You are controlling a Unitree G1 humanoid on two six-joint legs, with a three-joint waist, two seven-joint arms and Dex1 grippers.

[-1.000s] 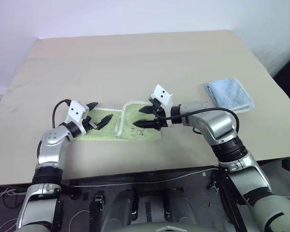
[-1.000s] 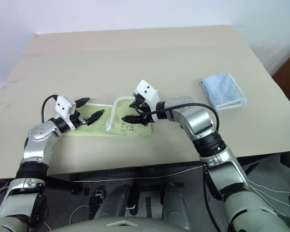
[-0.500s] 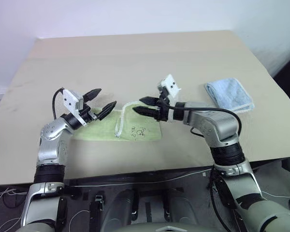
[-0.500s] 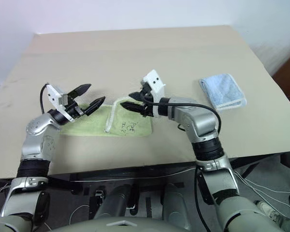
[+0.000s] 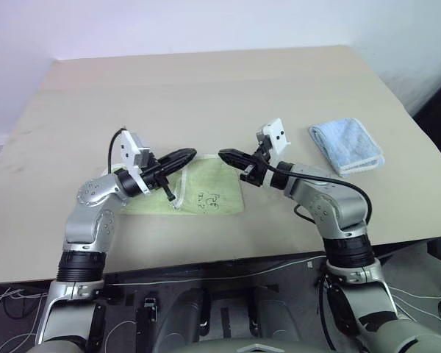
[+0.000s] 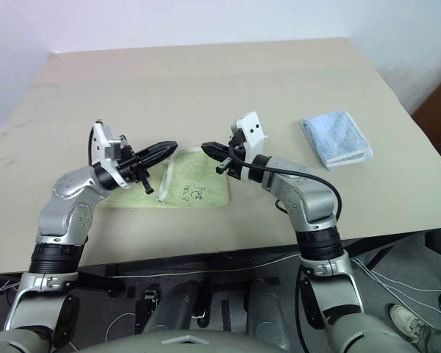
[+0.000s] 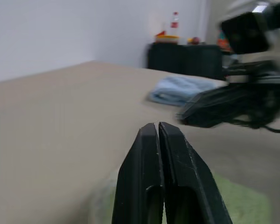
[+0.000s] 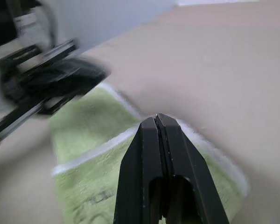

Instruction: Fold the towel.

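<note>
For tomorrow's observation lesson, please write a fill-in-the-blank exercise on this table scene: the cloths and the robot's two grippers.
1. The green towel lies on the table, and the folded cloth near the robot's right arm is light ____.
2. The jaws of the left gripper are ____.
3. The right gripper hangs above the towel with its jaws shut and holds ____.
4. The two grippers point ____ each other.

Missing words: blue; shut; nothing; toward

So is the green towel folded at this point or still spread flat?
Folded over, at least partly: the towel lies on the table with one layer lapped over another, a white stitched edge crossing its middle. Neither shut claw holds it.
</note>
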